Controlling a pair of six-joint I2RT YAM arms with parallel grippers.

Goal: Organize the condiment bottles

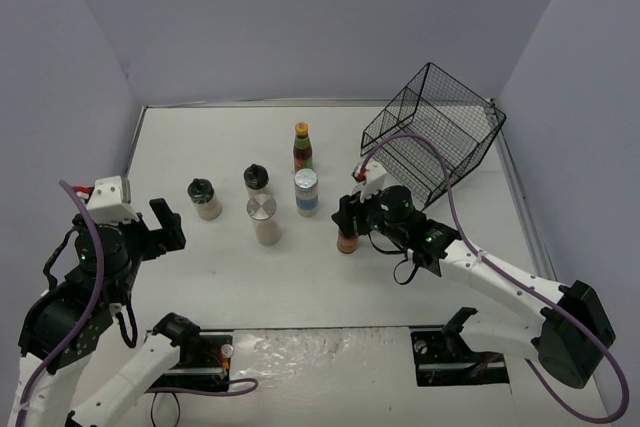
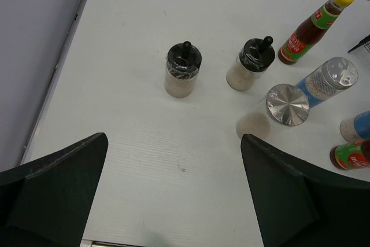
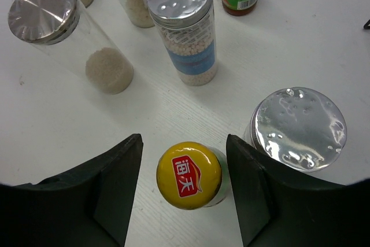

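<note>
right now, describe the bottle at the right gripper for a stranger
From the black wire basket at far right, look nearer and slightly left. The sauce bottle stands between the right gripper's fingers. Unlike the silver-lidded jar beside it, it has a yellow cap with a red logo.

A black-capped clear shaker [image 1: 204, 198] stands farthest left, a second black-capped shaker [image 1: 257, 179] right of it, and a silver-lidded clear jar [image 1: 262, 219] just before that. Further right, a blue-labelled silver-lidded jar [image 1: 306, 192] stands before a yellow-capped dark sauce bottle [image 1: 302, 147]. Another yellow-capped sauce bottle [image 1: 347, 243] stands between the fingers of the right hand [image 1: 347, 225], with a third silver-lidded jar [image 3: 298, 128] beside it and a black wire basket [image 1: 435, 137] behind.
</note>
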